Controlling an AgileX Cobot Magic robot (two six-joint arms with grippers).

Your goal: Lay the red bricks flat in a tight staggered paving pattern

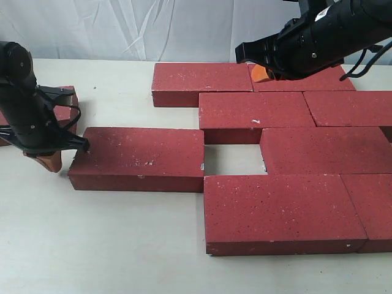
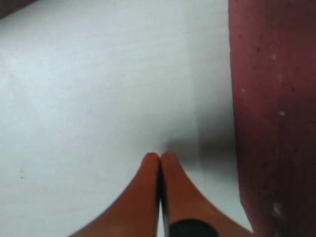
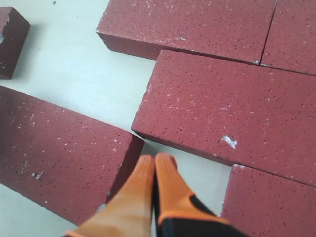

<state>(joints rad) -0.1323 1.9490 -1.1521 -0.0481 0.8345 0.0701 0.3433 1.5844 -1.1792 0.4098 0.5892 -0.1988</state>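
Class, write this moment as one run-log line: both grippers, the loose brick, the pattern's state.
left gripper shut, beside loose brick | right gripper shut, over paved bricks | gap unfilled

Pretty plain setup, an off-white table point(image 1: 110, 257) with red bricks point(image 1: 285, 211) lying flat on it, most packed in staggered rows on the right, a loose brick point(image 1: 138, 158) just left of a bare gap, and a lone brick point(image 1: 64, 104) far left, half hidden.

Flat red bricks point(image 1: 257, 110), one gap
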